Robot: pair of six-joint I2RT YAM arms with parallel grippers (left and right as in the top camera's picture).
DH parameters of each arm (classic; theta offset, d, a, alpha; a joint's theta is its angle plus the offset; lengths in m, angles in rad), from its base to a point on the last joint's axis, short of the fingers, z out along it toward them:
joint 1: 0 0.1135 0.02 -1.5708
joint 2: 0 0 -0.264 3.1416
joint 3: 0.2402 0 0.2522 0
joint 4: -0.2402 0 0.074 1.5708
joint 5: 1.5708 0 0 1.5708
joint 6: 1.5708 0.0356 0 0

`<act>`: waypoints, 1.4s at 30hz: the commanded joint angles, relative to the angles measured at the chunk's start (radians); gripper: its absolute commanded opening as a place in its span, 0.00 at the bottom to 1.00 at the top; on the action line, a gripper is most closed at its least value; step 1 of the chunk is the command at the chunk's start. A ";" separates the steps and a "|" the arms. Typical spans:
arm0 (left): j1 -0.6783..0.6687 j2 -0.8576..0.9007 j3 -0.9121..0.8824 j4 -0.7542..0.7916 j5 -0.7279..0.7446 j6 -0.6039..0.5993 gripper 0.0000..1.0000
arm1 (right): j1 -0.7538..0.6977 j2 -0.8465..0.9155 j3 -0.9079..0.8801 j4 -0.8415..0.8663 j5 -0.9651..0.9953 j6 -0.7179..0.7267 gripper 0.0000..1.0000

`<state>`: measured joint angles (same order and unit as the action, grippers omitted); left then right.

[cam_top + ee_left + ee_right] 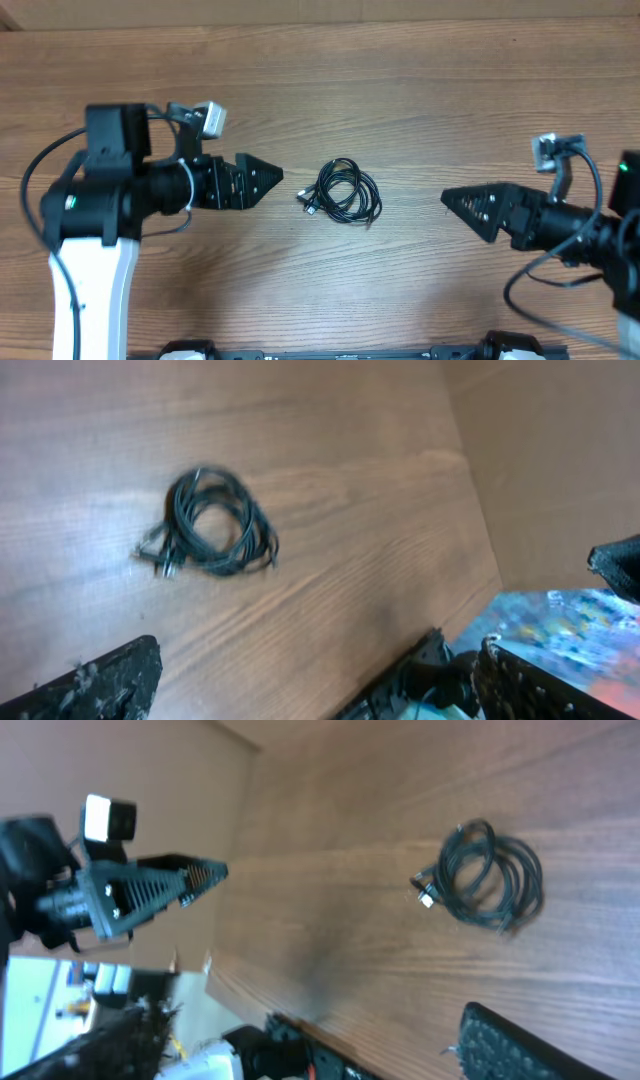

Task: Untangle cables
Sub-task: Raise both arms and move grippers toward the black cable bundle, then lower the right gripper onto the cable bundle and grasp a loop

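Note:
The cables (343, 191) lie as one tangled black coil on the wooden table (420, 110), with small plugs at the coil's left side. The coil also shows in the left wrist view (212, 524) and in the right wrist view (487, 878). My left gripper (262, 177) is open and empty, hovering a short way left of the coil. My right gripper (465, 205) is open and empty, farther off to the coil's right. Neither gripper touches the cables.
The left arm's white base column (90, 290) stands at the front left. The right arm's body (600, 235) is at the right edge. Thick black arm wires loop beside both arms. The table's front edge shows in both wrist views.

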<state>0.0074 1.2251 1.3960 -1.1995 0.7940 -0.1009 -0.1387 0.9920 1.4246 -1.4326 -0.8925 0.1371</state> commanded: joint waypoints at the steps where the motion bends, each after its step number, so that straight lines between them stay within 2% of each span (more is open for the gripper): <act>1: -0.002 0.093 0.021 -0.008 0.026 0.008 1.00 | -0.001 0.058 -0.035 0.003 0.007 -0.008 0.89; 4: -0.002 0.174 0.021 -0.008 0.020 0.008 0.99 | 0.027 0.115 -0.058 0.032 0.019 -0.007 0.88; 6: -0.002 0.230 0.021 -0.008 0.018 0.008 1.00 | 0.060 0.158 -0.077 0.078 0.040 0.011 0.80; 13: -0.004 0.383 0.021 -0.021 0.018 0.008 0.99 | 0.270 0.331 -0.092 0.261 0.317 0.251 0.79; 19: -0.008 0.466 0.021 -0.032 0.017 0.008 1.00 | 0.415 0.505 -0.092 0.388 0.599 0.467 0.73; 23: -0.008 0.483 0.021 -0.034 -0.013 0.008 1.00 | 0.448 0.621 -0.092 0.468 0.578 0.488 0.66; 31: -0.023 0.483 0.021 -0.025 -0.019 0.008 1.00 | 0.476 0.816 -0.092 0.562 0.532 0.502 0.63; 37: -0.029 0.483 0.021 -0.019 -0.020 0.008 1.00 | 0.482 0.871 -0.092 0.604 0.531 0.503 0.50; 42: -0.030 0.483 0.021 -0.019 -0.020 0.008 1.00 | 0.514 0.875 -0.097 0.644 0.547 0.502 0.48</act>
<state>-0.0193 1.7023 1.3960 -1.2224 0.7773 -0.1013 0.3485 1.8629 1.3338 -0.8032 -0.3614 0.6361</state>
